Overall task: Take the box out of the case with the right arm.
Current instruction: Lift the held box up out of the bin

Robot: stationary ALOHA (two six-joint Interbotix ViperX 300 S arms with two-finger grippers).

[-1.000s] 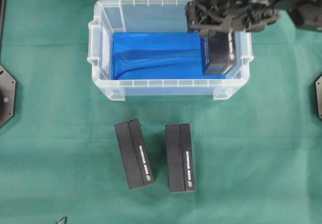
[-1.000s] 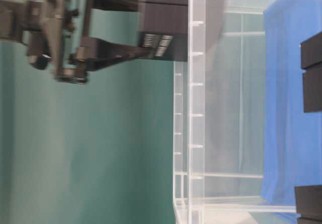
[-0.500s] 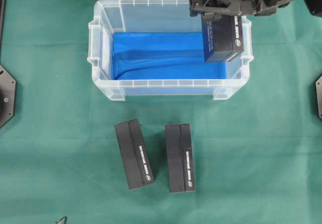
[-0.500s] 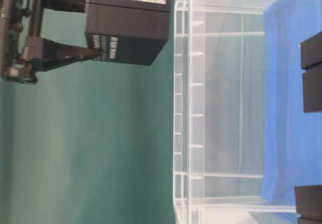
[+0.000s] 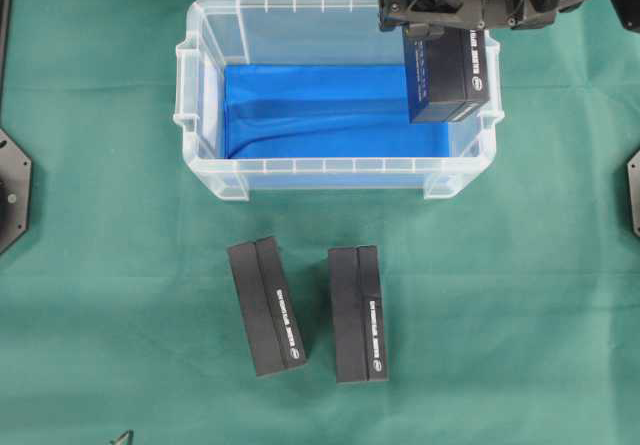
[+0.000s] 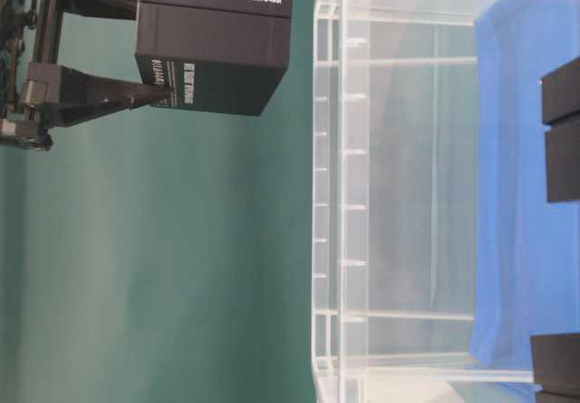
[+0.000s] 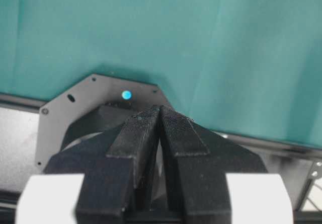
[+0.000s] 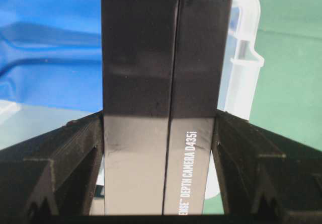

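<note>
Item 1: box [image 5: 446, 81], black, long axis running lengthwise out from the right gripper [image 8: 160, 148], whose fingers are pinching its 2 long sides. It is hanging clear above the case [image 5: 215, 180], over the right end. Left gripper [image 7: 160, 128] is sitting pressed together, well apart. Likely next: carrying sideways past the rim.

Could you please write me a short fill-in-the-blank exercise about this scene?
1. The right gripper is shut on a ____ box.
2. In the table-level view that box is lifted clear of the case's ____.
3. On the green cloth in front of the case lie ____ more boxes.
4. The sheet lining the case is ____.

Missing words: black; rim; two; blue
</note>
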